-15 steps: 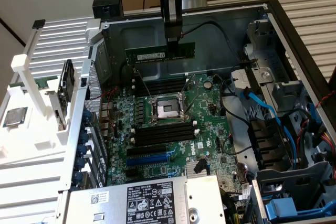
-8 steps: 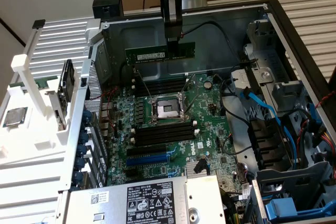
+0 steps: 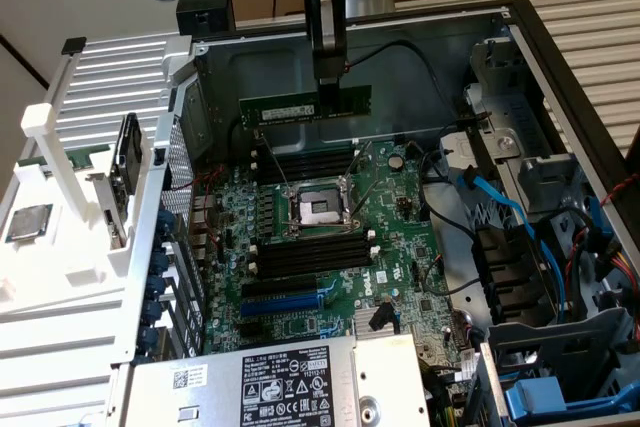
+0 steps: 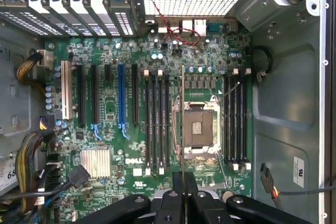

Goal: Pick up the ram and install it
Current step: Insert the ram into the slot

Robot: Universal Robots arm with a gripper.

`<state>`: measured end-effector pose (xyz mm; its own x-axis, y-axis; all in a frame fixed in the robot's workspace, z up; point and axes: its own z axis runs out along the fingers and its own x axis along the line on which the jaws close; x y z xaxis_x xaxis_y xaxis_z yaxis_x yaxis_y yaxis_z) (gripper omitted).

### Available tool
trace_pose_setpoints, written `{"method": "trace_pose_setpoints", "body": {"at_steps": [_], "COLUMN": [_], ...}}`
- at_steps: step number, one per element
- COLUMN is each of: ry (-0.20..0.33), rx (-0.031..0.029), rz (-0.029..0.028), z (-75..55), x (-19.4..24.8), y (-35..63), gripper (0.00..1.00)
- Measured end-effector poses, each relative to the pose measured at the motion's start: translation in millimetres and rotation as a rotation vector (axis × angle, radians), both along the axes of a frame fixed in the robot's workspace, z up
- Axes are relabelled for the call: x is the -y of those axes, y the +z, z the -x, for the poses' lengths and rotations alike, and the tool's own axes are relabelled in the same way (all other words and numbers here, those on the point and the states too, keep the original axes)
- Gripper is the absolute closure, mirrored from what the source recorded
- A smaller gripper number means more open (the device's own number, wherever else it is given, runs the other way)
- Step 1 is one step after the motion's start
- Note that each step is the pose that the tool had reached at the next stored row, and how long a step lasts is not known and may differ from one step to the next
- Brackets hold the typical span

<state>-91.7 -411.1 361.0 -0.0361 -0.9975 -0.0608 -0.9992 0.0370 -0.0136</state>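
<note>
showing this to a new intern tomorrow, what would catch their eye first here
The gripper holds the ram, a long green stick, in the air over the open computer case. Beneath it lies the green motherboard, its metal-framed processor socket at the middle between rows of black memory slots.

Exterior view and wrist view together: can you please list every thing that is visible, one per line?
ram: one, green with white label, held in the air
motherboard: one, green, below the ram
computer case: one, grey, open
processor socket: one, silver, middle of motherboard
memory slots: several, black, both sides of socket
heat sink: one, silver, on motherboard
processor chip: one, silver, on white rack, exterior view's left
cables: several, blue, exterior view's right
tool: one, black, shut on the ram
</note>
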Motion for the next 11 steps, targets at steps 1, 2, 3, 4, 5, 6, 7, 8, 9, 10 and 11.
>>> {"method": "trace_pose_setpoints", "body": {"at_steps": [1,2,3,4,5,6,7,8,9,10,11], "ry": [0.0,0.0,0.0,0.0,0.0,0.0,0.0,0.0,0.0,0.0,0.0], "rx": [0.0003,0.0003,0.0004,0.0004,0.0005,0.0005,0.0005,0.0004,0.0004,0.0005,0.0004], "rz": [0.0,0.0,0.0001,0.0001,0.0001,0.0,0.0,0.0001,0.0001,0.0001,0.0001], "z": [0.2,0.4,0.7,1.0,1.4,1.8,2.2,2.7,3.2,3.7,4.2], "x": [0.0,0.0,0.0,0.0,0.0,0.0,0.0,0.0,0.0,0.0,0.0], "y": [-1.9,-3.8,-5.4,-7.3,-9.3,-11.1,-12.9,-14.6,-16.4,-18.3,-20.0], "gripper": [0.88,0.88,0.88,0.88,0.88,0.88,0.88,0.88,0.88,0.88,0.88]}}
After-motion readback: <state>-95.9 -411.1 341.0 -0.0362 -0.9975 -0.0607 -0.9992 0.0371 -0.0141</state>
